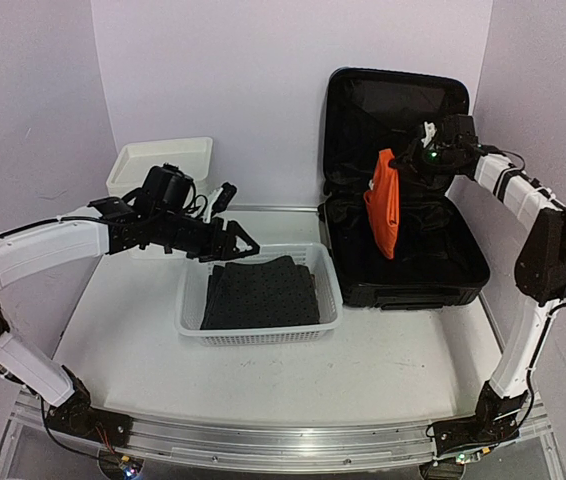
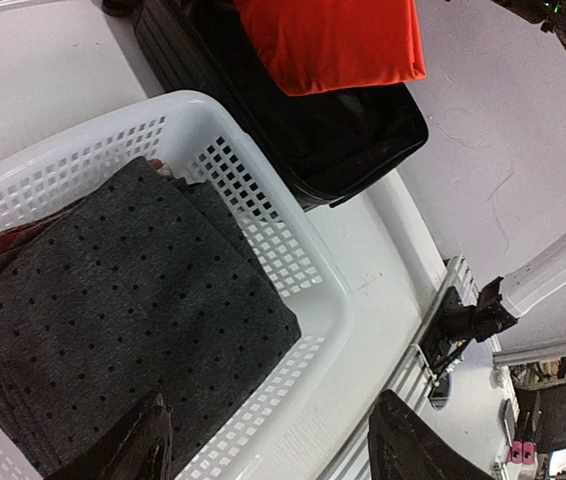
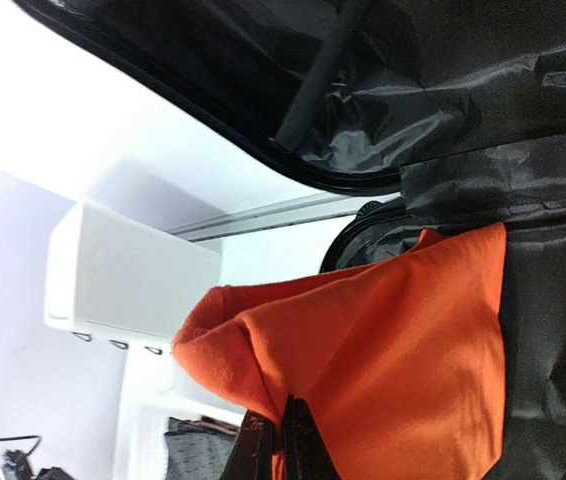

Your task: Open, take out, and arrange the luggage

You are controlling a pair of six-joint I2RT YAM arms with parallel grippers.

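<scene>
One black hard-shell luggage (image 1: 413,292) lies open far right, dark lining showing; my right gripper (image 3: 281,445) pinches an orange cloth (image 1: 384,205), left gripper (image 1: 241,242) gapes.

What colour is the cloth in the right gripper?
Orange; the cloth shows best in the right wrist view.

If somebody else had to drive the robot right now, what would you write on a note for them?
Right gripper: fingers shut on the orange cloth, holding it up over the luggage.
Left gripper: fingers open and empty, hovering over the white basket.
Done: the luggage is open, and a grey dotted cloth lies folded in the basket.
Left: probably put the orange cloth in the luggage. The luggage's inside is too dark to tell whether more is in there.
</scene>
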